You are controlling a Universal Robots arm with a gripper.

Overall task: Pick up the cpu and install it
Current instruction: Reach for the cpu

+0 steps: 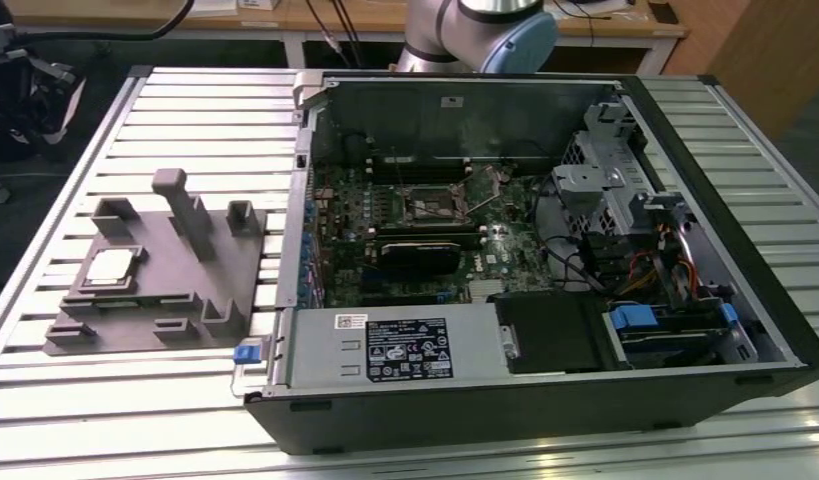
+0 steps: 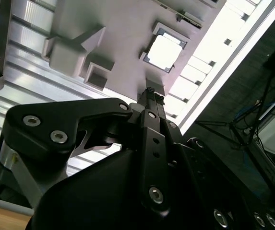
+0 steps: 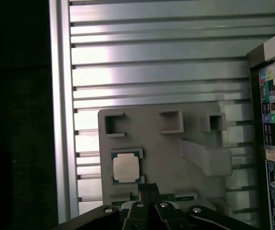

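Note:
The cpu (image 1: 112, 265) is a small pale silver square lying flat in a recess of the grey moulded tray (image 1: 182, 290), on the exterior view's left. Both wrist views look down on it from well above: the cpu (image 3: 126, 168) in the first, the cpu (image 2: 162, 51) in the second. My gripper (image 3: 147, 188) hangs over the tray (image 3: 166, 158) just beside the chip, fingers pressed together and holding nothing. In the second wrist view the gripper (image 2: 150, 93) tips meet near the tray (image 2: 118, 28) edge. The metal-framed socket (image 1: 429, 205) sits on the motherboard inside the open case.
The open computer case (image 1: 516, 400) lies on the slatted aluminium table (image 1: 182, 110), at the exterior view's right of the tray. Upright blocks (image 1: 182, 205) rise from the tray. The arm's base (image 1: 476, 30) stands behind the case. The case's port panel (image 3: 271, 115) borders the tray.

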